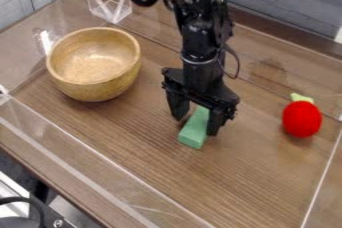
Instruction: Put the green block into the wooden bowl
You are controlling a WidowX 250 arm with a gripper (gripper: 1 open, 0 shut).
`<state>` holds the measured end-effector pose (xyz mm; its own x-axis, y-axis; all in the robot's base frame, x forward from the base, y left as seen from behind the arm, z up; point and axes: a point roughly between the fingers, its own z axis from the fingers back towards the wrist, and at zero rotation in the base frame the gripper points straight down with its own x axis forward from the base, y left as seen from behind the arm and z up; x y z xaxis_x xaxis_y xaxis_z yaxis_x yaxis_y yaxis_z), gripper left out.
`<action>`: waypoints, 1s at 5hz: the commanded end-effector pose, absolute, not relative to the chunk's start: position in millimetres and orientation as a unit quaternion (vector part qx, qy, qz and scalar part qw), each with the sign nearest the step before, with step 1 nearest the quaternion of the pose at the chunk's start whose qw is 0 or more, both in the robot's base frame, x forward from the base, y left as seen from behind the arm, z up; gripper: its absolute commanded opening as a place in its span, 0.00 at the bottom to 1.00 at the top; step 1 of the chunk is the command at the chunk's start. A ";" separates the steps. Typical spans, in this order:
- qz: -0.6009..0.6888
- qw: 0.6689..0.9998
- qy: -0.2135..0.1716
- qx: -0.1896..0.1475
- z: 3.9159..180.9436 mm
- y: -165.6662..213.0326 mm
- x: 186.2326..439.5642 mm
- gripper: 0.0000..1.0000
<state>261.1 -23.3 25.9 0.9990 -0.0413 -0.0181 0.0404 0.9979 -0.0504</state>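
Observation:
The green block (195, 132) lies flat on the wooden table, a mint-green bar angled toward the back right. My gripper (197, 118) points straight down over its far half, open, with one black finger (175, 107) on the block's left and the other on its right. The fingers straddle the block; its upper end is hidden behind them. The wooden bowl (92, 63) stands upright and empty at the left, well apart from the gripper.
A red strawberry-like toy (302, 118) sits at the right. A clear plastic stand (110, 5) is at the back left. A low transparent wall (54, 137) runs along the table's front and left edges.

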 end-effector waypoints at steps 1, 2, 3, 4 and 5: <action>-0.024 0.999 -0.002 -0.034 32.4 -26.0 265.8 0.00; -0.021 0.999 0.004 -0.045 33.8 -27.2 265.1 0.00; -0.019 0.998 0.010 -0.054 35.7 -28.4 264.7 0.00; -0.017 0.998 0.015 -0.061 37.9 -29.2 265.2 0.00; -0.017 0.997 0.018 -0.069 39.9 -29.8 265.9 0.00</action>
<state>256.5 -30.9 30.4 0.9962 -0.0400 -0.0770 0.0294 0.9904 -0.1349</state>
